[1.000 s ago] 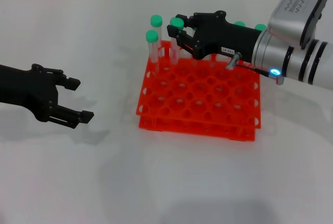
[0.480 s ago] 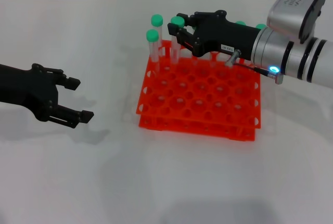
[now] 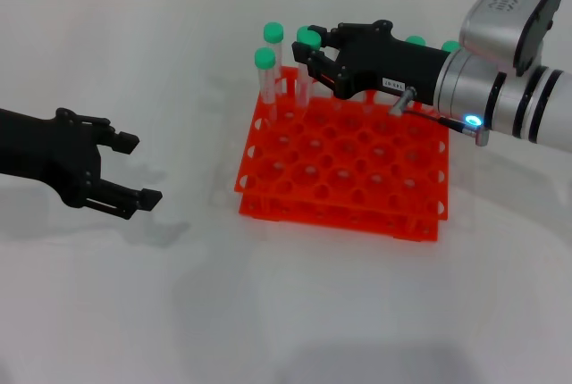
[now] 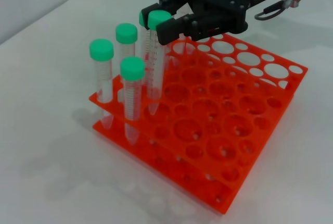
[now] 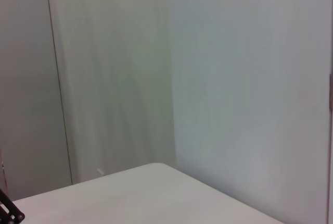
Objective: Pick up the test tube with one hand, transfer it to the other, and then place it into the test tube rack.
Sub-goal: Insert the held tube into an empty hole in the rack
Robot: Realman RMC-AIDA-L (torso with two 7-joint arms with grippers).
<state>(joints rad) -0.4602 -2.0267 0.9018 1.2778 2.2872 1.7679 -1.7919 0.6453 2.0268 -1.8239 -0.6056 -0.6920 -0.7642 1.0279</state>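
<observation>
The orange-red test tube rack stands at centre right; it also shows in the left wrist view. My right gripper, with the white label, reaches over the rack's back left corner. It is shut near the green cap of a test tube. The tube stands nearly upright with its lower end in a rack hole, as the left wrist view shows, with the right gripper at its cap. My left gripper is open and empty, well above the table to the left of the rack.
Other green-capped tubes stand in the rack: two at the back left and more along the back behind the right gripper. The right wrist view shows only a wall and a bare table edge.
My right gripper and the tube in it have shifted slightly to the right. The left gripper has not moved.
</observation>
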